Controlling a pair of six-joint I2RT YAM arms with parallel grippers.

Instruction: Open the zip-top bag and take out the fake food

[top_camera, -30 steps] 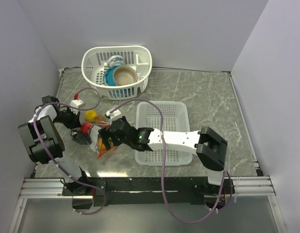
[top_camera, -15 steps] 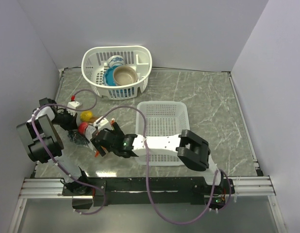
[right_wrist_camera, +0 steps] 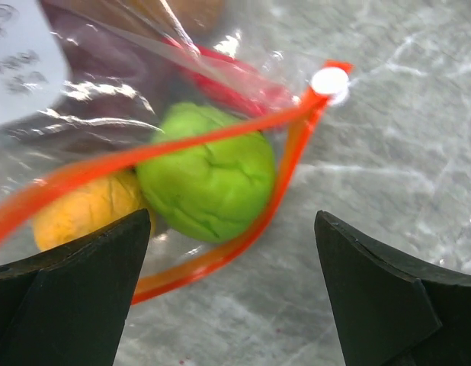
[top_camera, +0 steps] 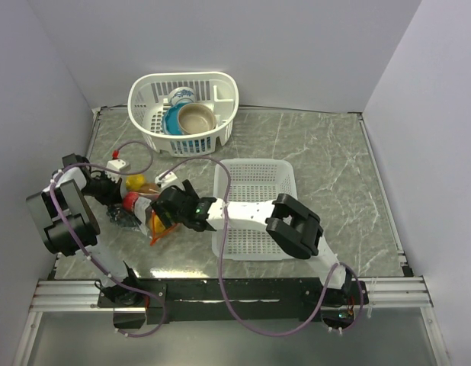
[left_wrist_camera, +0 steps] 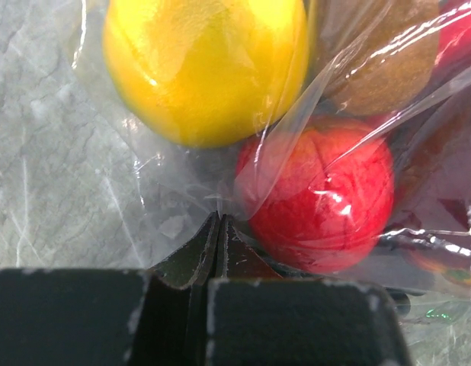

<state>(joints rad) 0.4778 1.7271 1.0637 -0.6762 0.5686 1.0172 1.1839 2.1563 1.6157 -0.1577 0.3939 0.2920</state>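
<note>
The clear zip-top bag [top_camera: 144, 213] lies at the table's left, its orange-red zip strip [right_wrist_camera: 220, 255] parted into an open loop with a white slider [right_wrist_camera: 330, 80]. Inside show a green lime [right_wrist_camera: 209, 171], a yellow-orange fruit [right_wrist_camera: 83, 213], a red chili [right_wrist_camera: 220, 84], a red apple [left_wrist_camera: 319, 191], a yellow fruit [left_wrist_camera: 205, 65] and a brown fruit [left_wrist_camera: 388, 65]. My left gripper [left_wrist_camera: 219, 221] is shut on the bag's plastic beside the apple. My right gripper [right_wrist_camera: 232, 282] is open, its fingers [right_wrist_camera: 75, 297] either side of the bag's mouth, holding nothing.
A white rectangular mesh basket [top_camera: 254, 210] stands right of the bag under my right arm. A white oval basket [top_camera: 184, 110] with blue and beige bowls stands at the back. My left wrist's white camera with its red cable plug is near the left wall.
My right gripper has come down toward the bag and now hovers open over its mouth. The left gripper has kept its hold on the bag.
</note>
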